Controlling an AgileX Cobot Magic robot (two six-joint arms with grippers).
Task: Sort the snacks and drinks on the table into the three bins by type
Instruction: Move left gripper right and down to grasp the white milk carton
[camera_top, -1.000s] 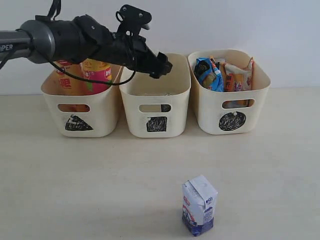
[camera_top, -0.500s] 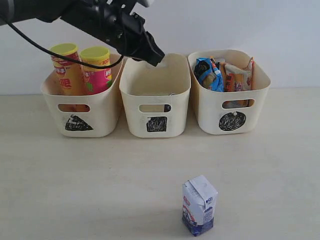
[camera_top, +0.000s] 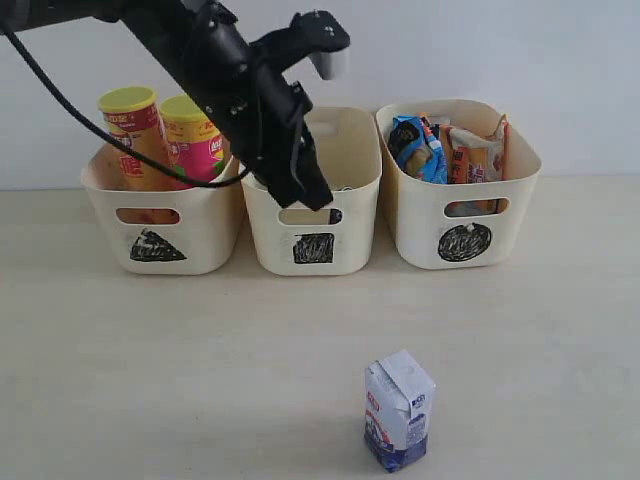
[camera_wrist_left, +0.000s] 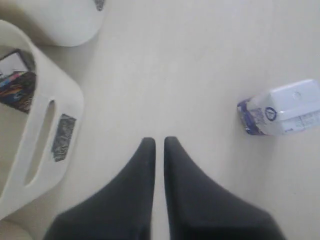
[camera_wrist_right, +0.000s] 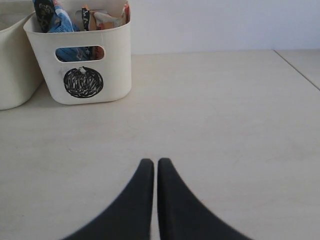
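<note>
by the middle bin's (camera_top: 350, 228) front edge, closed left fingers (camera_wrist_left: 144, 167) hang.

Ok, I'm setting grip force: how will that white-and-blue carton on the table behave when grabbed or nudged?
The carton looks like thin card, so a hard squeeze would probably dent it. It stands upright on a small base, so a high push might tip it. With flat sides, it is unlikely to roll.

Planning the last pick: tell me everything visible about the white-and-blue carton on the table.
The white-and-blue carton is a small gable-topped box, seemingly paperboard: white above, dark blue at the base, with printed marks. It stands upright on the table, apart from the bins. Nothing else touches it.
</note>
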